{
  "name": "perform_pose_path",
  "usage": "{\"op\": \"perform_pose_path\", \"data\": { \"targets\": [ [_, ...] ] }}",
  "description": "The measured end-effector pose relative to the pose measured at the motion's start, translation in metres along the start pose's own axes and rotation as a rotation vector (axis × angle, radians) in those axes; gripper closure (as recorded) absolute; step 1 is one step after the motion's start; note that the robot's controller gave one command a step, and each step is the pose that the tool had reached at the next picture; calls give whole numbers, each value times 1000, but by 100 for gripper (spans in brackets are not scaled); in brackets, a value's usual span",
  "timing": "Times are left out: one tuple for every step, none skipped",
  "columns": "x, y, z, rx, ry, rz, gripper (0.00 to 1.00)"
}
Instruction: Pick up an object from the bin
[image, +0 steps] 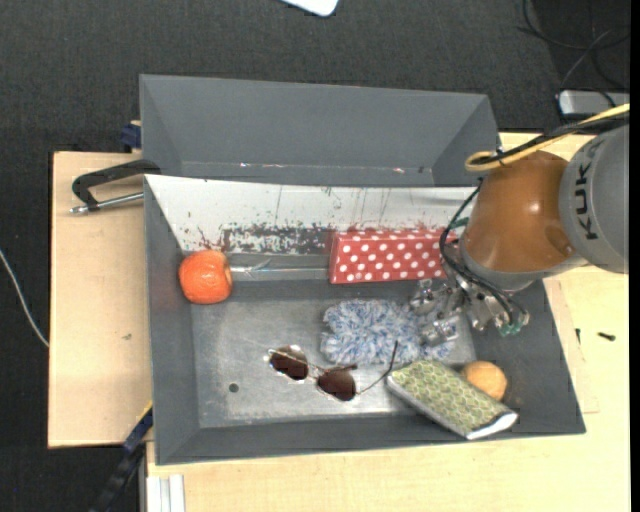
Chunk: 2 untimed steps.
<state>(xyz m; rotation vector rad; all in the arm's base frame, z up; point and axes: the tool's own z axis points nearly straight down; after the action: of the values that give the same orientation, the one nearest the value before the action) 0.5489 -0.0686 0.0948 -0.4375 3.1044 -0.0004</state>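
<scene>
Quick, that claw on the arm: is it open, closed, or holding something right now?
Gripper: cannot be told whether open or closed; it is at the right end of the blue-and-white woolly cloth.

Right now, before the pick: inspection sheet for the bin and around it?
Surface: bin floor grey, scuffed, with dark specks along the back wall.
Job's things: knit cloth, blue-white, mid-bin, nearest the gripper.
Clutter: orange ball back left; dotted box, red, at the back wall; sunglasses front middle; green pad with tan ball beside it, front right.
Gripper: gripper low over the cloth's right edge.
Cables: yellow cable and black cables on the wrist by the orange cover.
Surroundings: dark carpet; white thing at the top edge; floor cables top right.
</scene>
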Motion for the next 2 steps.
{"op": "perform_pose_path", "data": {
  "targets": [
    [0, 0, -7, -1, 2, 0, 100],
    [0, 1, -18, -1, 2, 0, 100]
  ]
}}
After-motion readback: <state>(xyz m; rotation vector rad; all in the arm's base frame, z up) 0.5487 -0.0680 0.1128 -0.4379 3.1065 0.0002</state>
